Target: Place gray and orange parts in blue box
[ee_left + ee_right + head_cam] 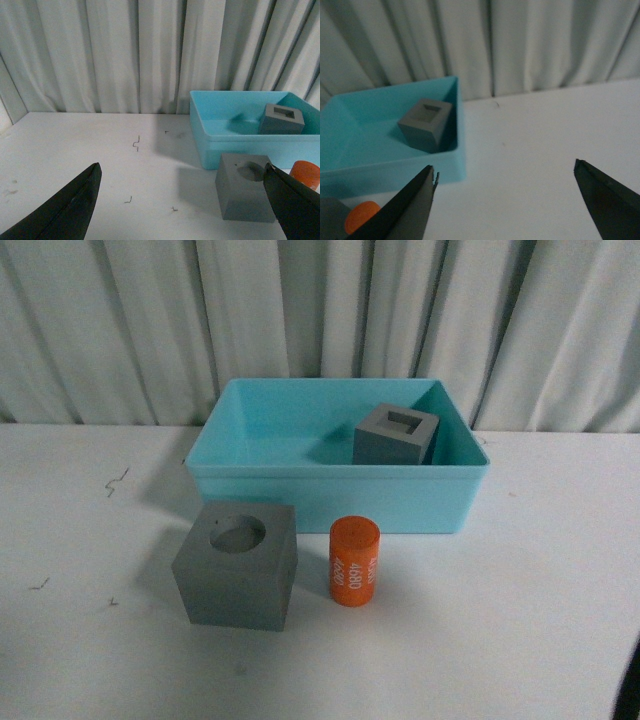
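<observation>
I see my left fingers (75,205) and right fingers (607,200) spread wide, both empty. The matte gray square-recessed cube (396,435) sits inside the turquoise plastic bin (330,502), far right. The gray round-recessed cube (238,565) and upright orange cylinder (354,561) stand just beside each other on the white table (520,620) before it.

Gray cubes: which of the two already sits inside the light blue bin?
The matte gray cube with the square top recess, in the right part of the light blue plastic bin. The round-recess gray cube stands outside, on the white table.
</observation>
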